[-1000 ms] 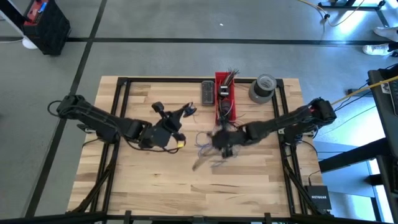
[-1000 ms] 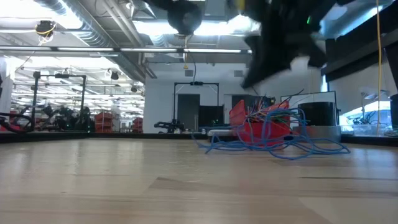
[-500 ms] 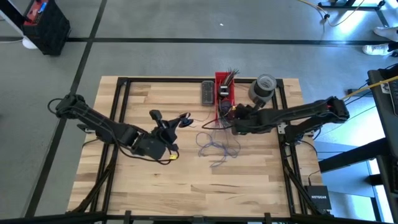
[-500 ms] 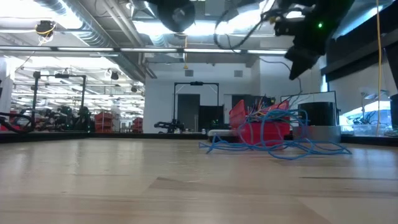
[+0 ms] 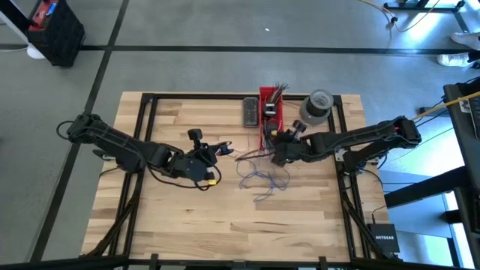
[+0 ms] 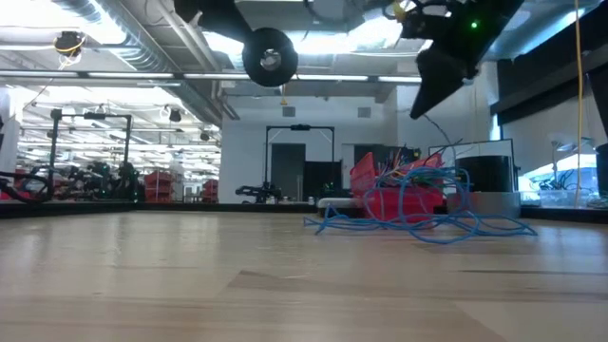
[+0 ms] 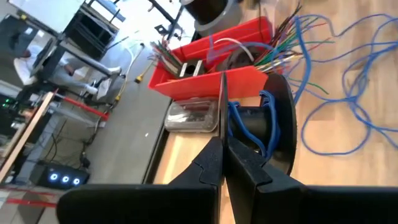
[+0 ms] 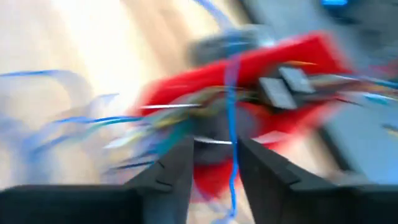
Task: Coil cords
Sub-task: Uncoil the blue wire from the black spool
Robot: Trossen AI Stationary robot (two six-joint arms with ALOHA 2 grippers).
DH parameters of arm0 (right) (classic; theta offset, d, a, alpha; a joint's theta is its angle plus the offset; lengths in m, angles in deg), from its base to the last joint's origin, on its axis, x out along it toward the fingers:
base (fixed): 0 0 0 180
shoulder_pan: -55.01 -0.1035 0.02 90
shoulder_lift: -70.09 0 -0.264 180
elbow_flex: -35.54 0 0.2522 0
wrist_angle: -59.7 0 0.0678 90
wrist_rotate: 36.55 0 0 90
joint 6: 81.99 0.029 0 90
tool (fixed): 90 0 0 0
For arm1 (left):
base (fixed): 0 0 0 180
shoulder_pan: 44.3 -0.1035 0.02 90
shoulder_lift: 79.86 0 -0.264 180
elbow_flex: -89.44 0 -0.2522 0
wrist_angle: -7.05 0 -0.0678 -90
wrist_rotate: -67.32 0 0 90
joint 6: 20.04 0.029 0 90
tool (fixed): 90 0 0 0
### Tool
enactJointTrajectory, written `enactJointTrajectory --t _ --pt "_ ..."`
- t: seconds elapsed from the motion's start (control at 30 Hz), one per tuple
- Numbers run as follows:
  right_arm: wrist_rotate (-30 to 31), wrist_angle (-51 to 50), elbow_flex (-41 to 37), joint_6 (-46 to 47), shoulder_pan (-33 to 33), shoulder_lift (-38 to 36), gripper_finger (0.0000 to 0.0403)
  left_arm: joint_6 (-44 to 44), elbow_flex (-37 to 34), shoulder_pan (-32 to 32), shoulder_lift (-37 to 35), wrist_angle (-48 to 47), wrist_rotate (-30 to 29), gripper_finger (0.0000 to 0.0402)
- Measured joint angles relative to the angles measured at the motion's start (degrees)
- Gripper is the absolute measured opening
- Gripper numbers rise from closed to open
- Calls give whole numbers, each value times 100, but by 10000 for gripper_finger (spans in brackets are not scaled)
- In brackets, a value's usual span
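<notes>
From above, the cords (image 5: pixel 259 178) lie loose on the table (image 5: pixel 187 225) just beside the red bin (image 5: pixel 270 112). The left gripper (image 5: pixel 219 148) is pinched shut; its wrist view shows a blue cord between the fingers (image 7: pixel 214 155). The right gripper (image 5: pixel 274 142), above the cords near the bin, has fingers (image 8: pixel 177 165) parted, a cord running between them.

- cords (image 6: pixel 418 211): blue, loose tangle
- bin (image 7: pixel 205 70): bright red
- wire ends (image 7: pixel 283 46) in bin: green, red, yellow, mixed
- tape roll (image 5: pixel 316 106): grey
- worktop (image 5: pixel 225 217): pale wood planks, black frame at edges
- arms: black
- case (image 5: pixel 250 111) beside bin: dark grey
</notes>
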Motion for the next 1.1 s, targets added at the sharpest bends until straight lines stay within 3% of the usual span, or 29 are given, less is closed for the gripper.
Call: enactJointTrajectory --t 0.2,0.27,0.47,0.7,0.93,1.1 --pt "-2077 757 0 -980 -200 0 163 -11 0 -40 0 -27 0 5" --pt "-2308 953 0 -1273 -313 0 168 -11 0 -33 0 -24 2 5" --pt "-1747 2064 0 -2213 -460 14 170 -11 2 -37 2 10 2 5" --pt "-1730 3416 2 -3142 -459 511 170 39 2 -40 2 89 8 5" --pt "-1667 4791 2 -3715 -448 1217 170 537 2 -37 2 522 716 5" --pt "-1278 5034 2 -3805 -448 1272 170 594 2 -31 2 504 781 5"
